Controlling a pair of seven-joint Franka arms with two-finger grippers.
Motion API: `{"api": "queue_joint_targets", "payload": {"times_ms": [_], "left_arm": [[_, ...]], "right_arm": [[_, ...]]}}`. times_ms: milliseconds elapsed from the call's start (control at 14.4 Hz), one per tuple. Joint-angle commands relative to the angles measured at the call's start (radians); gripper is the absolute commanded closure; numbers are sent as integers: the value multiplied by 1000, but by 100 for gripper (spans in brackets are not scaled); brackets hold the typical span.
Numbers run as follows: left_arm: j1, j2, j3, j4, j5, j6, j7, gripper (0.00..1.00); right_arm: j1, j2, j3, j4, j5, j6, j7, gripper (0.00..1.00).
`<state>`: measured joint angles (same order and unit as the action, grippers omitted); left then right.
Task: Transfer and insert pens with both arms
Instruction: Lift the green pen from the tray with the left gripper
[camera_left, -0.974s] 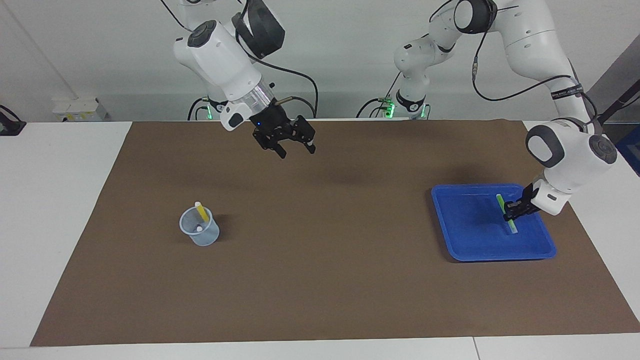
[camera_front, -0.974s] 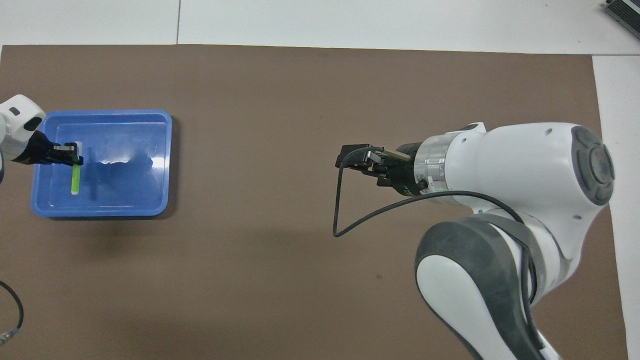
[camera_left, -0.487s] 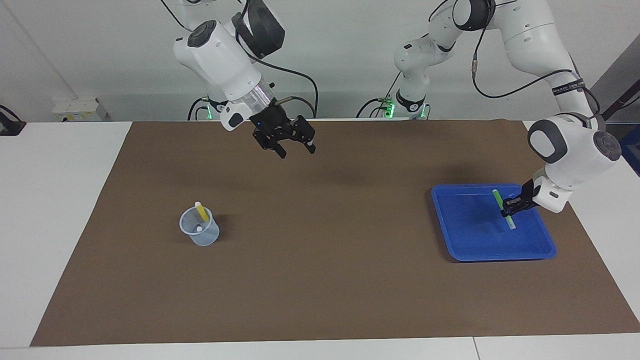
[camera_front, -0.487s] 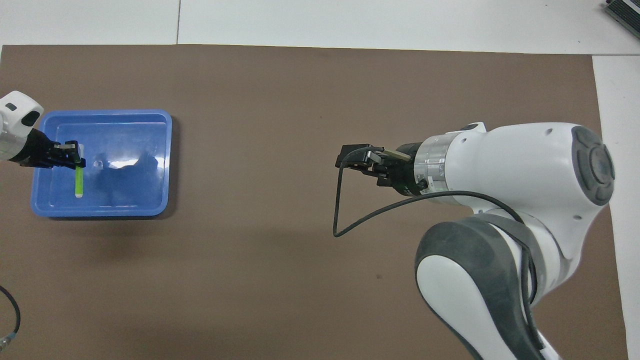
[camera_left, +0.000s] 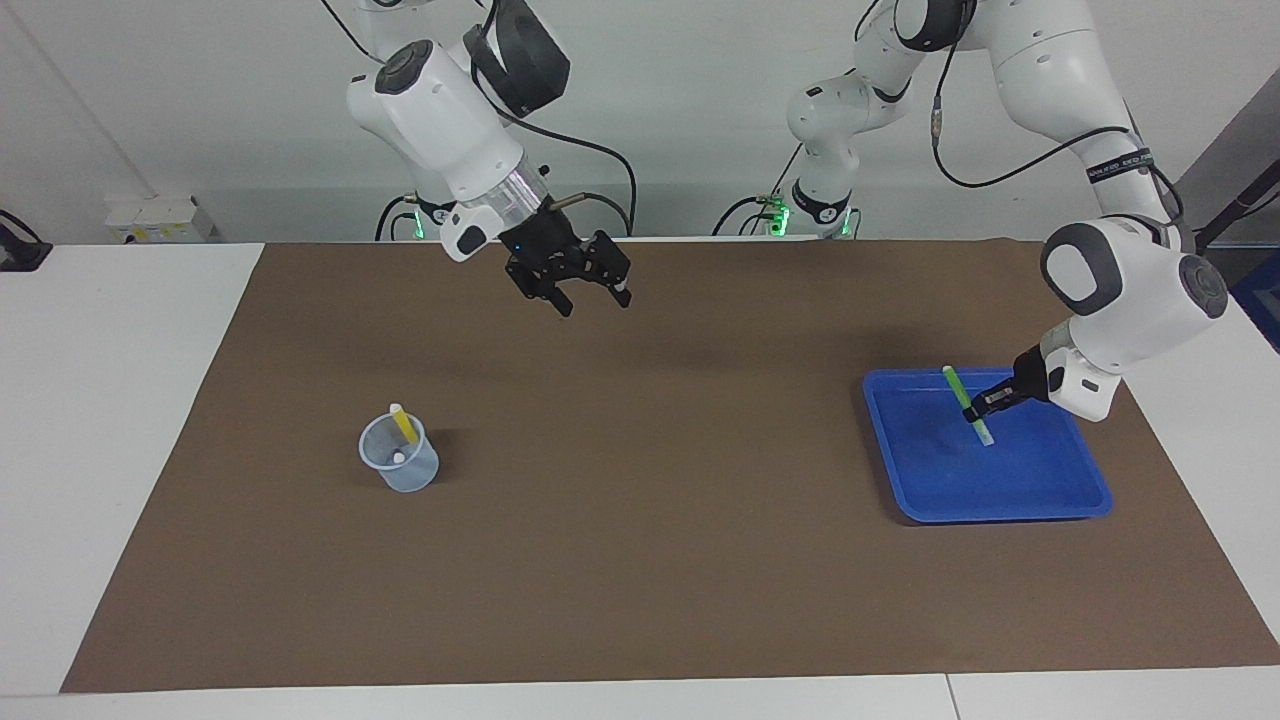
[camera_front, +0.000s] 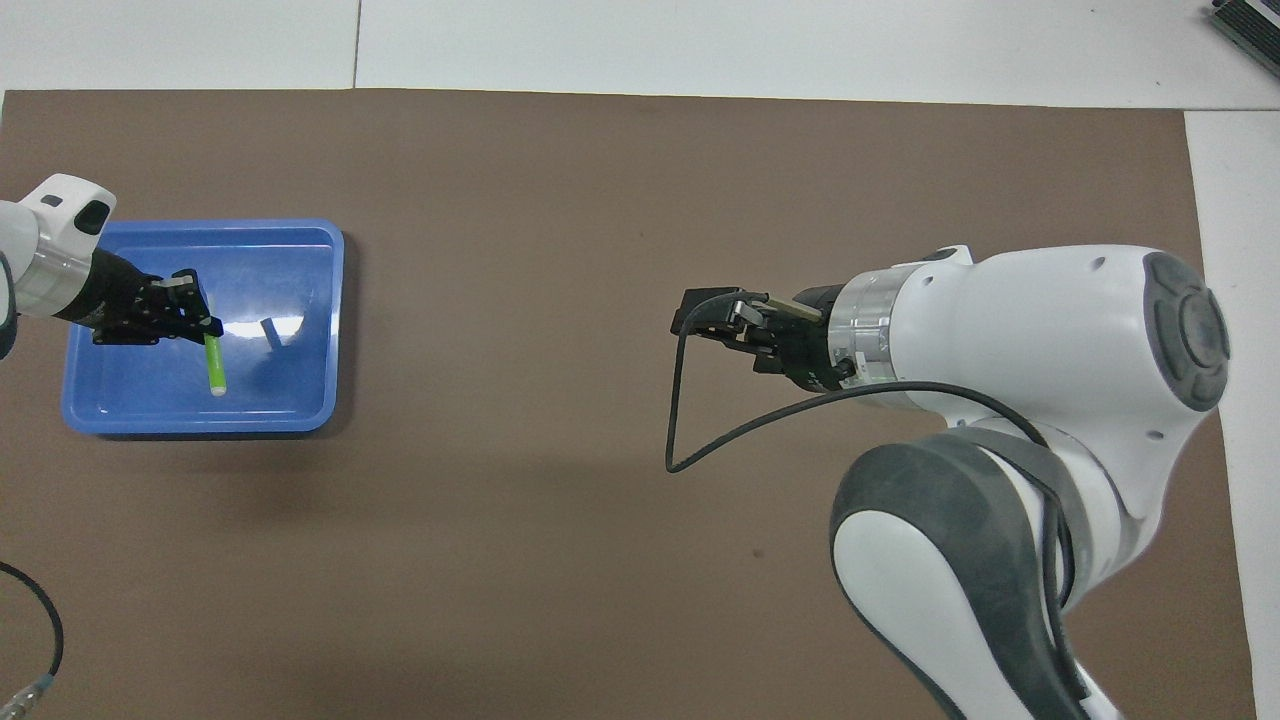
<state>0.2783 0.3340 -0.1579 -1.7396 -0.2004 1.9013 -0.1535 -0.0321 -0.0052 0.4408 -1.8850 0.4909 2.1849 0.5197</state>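
A: Where is the left gripper (camera_left: 982, 405) sitting, taking the blue tray (camera_left: 1000, 500) as reference?

B: It is hanging over the tray, above the half toward the left arm's end of the table. Its fingers are clamping the green pen (camera_left: 966, 404) partway along the barrel.

A: Is the pen touching the tray?

B: It is hanging tilted, pale tip down, and appears clear of the tray floor in the facing view. In the overhead view the green pen (camera_front: 213, 362) is showing inside the tray's outline, with the left gripper (camera_front: 196, 312) above it.

A: And the right gripper (camera_left: 590, 296)?

B: It is waiting in the air with its fingers spread and nothing between them, well apart from the tray, over the brown mat (camera_left: 640, 560) toward the right arm's end.

A: The other pens?

B: A yellow pen (camera_left: 402, 424) is standing tilted in the clear cup (camera_left: 400, 467), well apart from the tray toward the right arm's end of the table. A pale cap end is also showing inside the cup; I cannot tell which pen it belongs to.
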Motion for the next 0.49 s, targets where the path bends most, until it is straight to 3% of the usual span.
{"api": "queue_joint_targets", "payload": {"times_ms": [0, 418], "left_arm": [[-40, -49, 12, -6, -82, -74, -128, 100], [-160, -111, 9, -9, -302, -136, -541, 100]], "right_arm": [[-11, -13, 12, -5, 28, 4, 26, 0], [-11, -13, 18, -6, 95, 21, 89, 0]]}}
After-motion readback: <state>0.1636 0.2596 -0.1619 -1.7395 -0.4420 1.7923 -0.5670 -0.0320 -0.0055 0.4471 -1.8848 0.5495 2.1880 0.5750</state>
